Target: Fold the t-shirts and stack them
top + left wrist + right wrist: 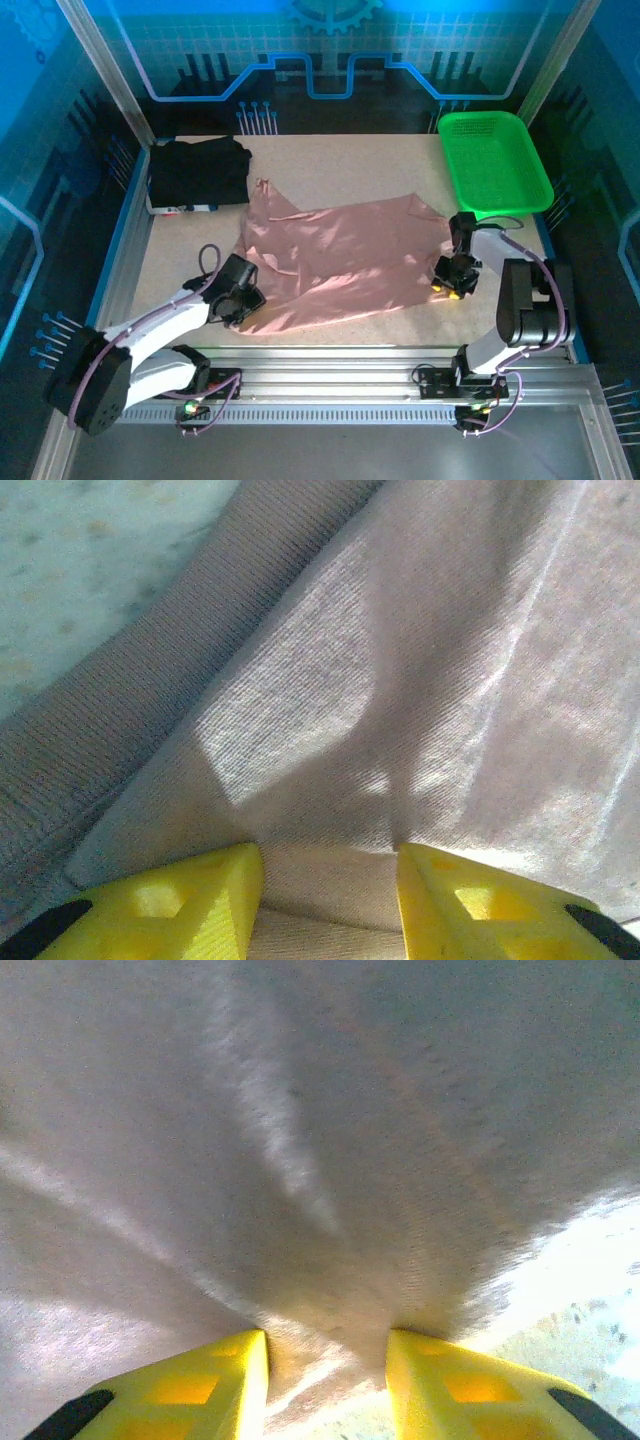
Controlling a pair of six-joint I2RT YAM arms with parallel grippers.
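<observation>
A dusty-pink soft cloth t-shirt point(340, 255) lies spread centrally; a plain black folded t-shirt point(198, 172) sits far left. The left gripper point(240, 298) and right gripper point(450, 285) are at opposite ends of the pink shirt. Shallow pinches may slip on lifting, so the fold lands crooked.

Green plastic mesh basket point(497, 165) at far right corner of tabletop point(350, 155), long side running away from near edge. Tabletop pale beige, speckled. Same speckled surface point(70, 570) shows close up in left wrist view, and brightly lit point(590, 1340) in right wrist view. Ribbed aluminium rails point(330, 385) along near edge. Silver frame post point(101, 65) slants up at far left. Blue circuit-pattern panel point(320, 50) behind.
</observation>
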